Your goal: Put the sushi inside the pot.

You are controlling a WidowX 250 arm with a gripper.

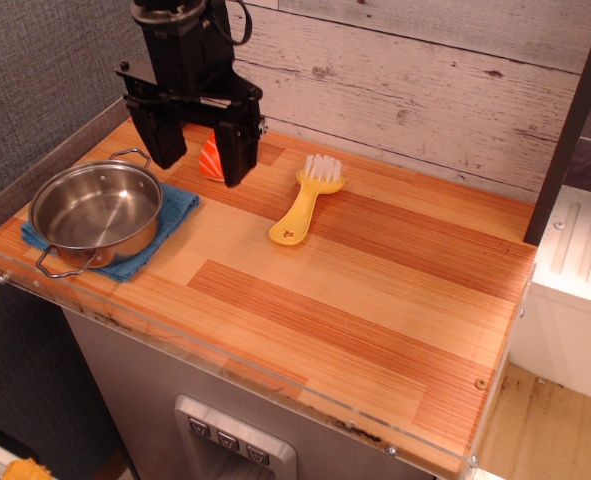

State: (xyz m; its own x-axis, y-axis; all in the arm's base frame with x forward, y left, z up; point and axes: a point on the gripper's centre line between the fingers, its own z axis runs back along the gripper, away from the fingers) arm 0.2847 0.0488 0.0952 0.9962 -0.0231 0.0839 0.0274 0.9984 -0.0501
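One pot [96,212] is seen empty on a blue cloth [172,215] at the counter [375,300] front-left. Farther back, the sushi [210,156] sits below the spread, released jaws of the gripper [200,158]. Judged light, rigid, smooth; best pinched across the sides.

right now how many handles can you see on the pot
2. One looped wire handle is on the far side of the pot, toward the end effector; the other handle is on its near side, over the blue cloth.
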